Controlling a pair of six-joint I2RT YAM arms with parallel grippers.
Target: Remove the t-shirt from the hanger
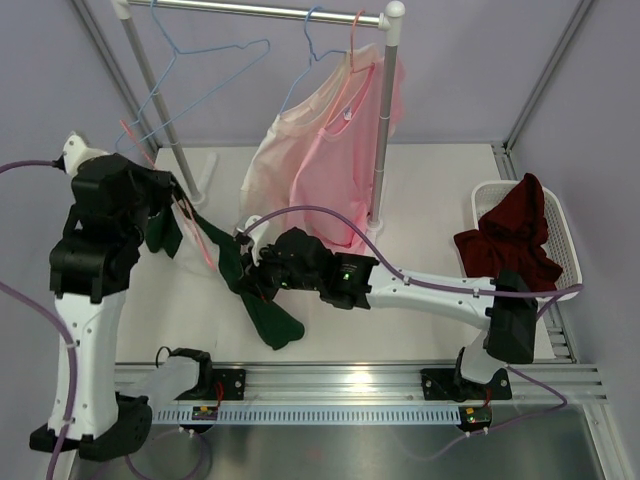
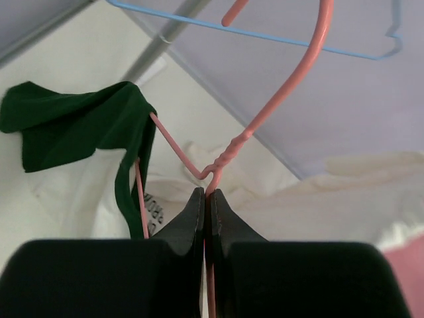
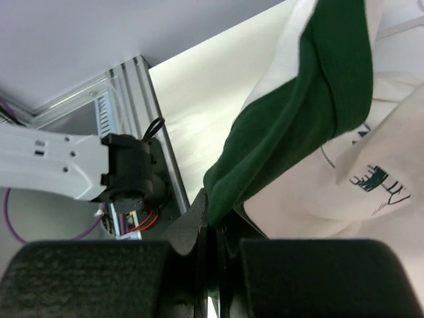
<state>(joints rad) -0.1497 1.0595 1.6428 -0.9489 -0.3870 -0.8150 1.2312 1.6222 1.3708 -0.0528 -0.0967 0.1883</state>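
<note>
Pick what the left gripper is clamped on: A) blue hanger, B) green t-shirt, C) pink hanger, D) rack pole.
C: left wrist view shows the left gripper shut on the pink hanger below its twisted neck; the right gripper holds the green t-shirt.

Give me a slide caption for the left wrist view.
Left hand pinching the pink wire hanger below its twisted neck, green t-shirt draped off one arm.
</note>
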